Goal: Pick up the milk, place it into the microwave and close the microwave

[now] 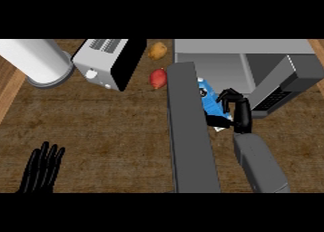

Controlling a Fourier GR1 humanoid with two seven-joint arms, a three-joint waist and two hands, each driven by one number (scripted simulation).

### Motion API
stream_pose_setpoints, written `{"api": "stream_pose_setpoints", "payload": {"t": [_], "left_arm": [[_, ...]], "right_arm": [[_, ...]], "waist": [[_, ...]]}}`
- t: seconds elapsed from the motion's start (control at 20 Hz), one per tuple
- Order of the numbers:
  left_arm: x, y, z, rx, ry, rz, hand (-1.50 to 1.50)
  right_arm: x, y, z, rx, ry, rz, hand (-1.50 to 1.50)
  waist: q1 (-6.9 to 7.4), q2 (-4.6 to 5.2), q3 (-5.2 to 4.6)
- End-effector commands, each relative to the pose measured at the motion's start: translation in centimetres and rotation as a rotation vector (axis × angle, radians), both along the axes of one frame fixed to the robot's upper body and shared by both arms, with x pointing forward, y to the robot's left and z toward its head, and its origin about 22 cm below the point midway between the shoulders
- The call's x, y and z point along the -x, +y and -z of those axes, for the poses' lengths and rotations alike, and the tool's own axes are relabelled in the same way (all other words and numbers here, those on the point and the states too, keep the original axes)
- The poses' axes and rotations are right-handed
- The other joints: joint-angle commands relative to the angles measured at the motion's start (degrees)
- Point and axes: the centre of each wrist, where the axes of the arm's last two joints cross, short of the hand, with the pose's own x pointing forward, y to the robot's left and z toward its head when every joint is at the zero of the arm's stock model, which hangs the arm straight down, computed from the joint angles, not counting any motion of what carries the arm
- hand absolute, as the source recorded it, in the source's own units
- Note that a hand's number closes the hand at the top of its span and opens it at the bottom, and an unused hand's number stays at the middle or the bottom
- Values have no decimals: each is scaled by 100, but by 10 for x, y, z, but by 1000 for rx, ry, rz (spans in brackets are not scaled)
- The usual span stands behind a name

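Note:
The milk (208, 99), a blue and white carton, shows just right of the open microwave door (191, 136), a long dark grey slab running down the middle of the view. The door's edge hides part of the carton. My right hand (237, 108) has its fingers curled round the carton from the right, in front of the microwave (244, 47) and its grey cavity (221, 68). The dark control panel (285, 90) lies to the hand's right. My left hand (42, 168) rests open at the lower left, fingers up, far from the milk.
A silver toaster (104, 63) stands at the back, left of the microwave. A white cylinder (37, 61) lies at the far left. A brown potato (157, 50) and a red sweet potato (157, 78) sit between the toaster and the door.

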Motion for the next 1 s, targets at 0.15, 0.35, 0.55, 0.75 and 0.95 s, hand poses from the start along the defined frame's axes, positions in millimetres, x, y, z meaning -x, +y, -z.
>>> {"api": "stream_pose_setpoints", "payload": {"t": [0.15,0.35,0.55,0.75,0.95], "left_arm": [[3,6,3,0,-14,-3,-150],[-18,-6,-1,-4,-8,38,-150],[-18,3,-8,-6,-13,48,-150],[-14,-9,-5,-4,-12,76,-150],[-23,5,-11,-105,14,46,-150]], "right_arm": [[-35,-11,-23,178,57,58,150],[-60,-6,-47,254,73,126,150],[-58,-23,-42,297,86,179,150],[-67,-24,-53,368,80,258,150],[-80,-46,-79,425,60,358,150]], "waist": [[94,32,3],[161,79,6],[288,133,14],[414,177,19],[477,225,26]]}}
